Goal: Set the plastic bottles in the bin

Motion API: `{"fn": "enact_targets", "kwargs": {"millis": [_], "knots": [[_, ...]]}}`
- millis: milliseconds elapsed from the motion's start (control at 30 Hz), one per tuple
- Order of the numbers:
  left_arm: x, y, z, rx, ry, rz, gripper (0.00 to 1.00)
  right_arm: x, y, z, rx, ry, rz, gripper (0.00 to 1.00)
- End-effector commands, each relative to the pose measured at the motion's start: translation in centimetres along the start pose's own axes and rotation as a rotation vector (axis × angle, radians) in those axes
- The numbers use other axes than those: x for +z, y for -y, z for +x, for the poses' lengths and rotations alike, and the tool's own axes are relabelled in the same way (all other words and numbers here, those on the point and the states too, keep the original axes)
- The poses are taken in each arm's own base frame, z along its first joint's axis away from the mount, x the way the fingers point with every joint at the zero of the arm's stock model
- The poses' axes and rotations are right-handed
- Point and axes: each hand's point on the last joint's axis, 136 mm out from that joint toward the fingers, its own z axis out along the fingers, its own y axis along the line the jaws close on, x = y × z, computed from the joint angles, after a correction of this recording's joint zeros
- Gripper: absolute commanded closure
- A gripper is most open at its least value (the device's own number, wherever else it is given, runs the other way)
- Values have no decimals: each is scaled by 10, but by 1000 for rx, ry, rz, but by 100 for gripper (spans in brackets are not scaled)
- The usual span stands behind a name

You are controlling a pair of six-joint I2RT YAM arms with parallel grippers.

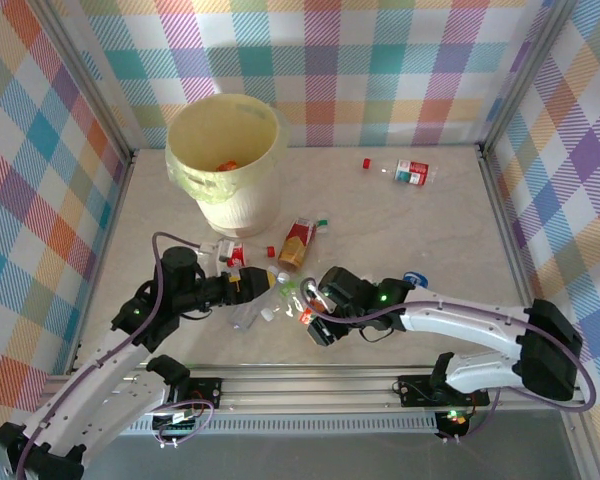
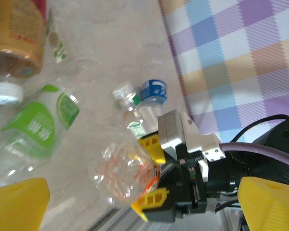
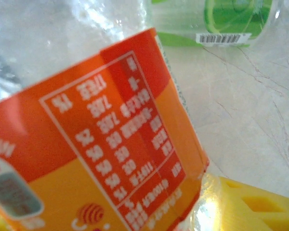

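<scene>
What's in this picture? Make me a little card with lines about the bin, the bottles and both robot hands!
bin: pale yellow, standing at the far left of the table
left gripper: open, holding nothing
right gripper: closed on the orange-label bottle
nearby: green-label bottle lying on its side
far away: red-label bottle lying near the back wall

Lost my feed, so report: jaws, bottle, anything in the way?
Left jaws open, empty. Right jaws clamped on orange-label bottle. Loose bottles lie between it and bin.
</scene>
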Motion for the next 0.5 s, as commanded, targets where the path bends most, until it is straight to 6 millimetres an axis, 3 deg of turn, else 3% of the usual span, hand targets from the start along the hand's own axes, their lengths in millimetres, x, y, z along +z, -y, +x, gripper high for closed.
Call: {"fn": "enact_targets", "kwargs": {"millis": [0, 133, 467], "knots": [[10, 26, -11, 52, 66, 117, 0, -17, -24, -19, 38, 56, -148, 38], [17, 42, -9, 130, 88, 169, 0, -36, -43, -33, 56, 84, -270, 38], [26, 61, 10, 212, 24, 244, 0, -70, -63, -53, 106, 139, -480, 38]]}}
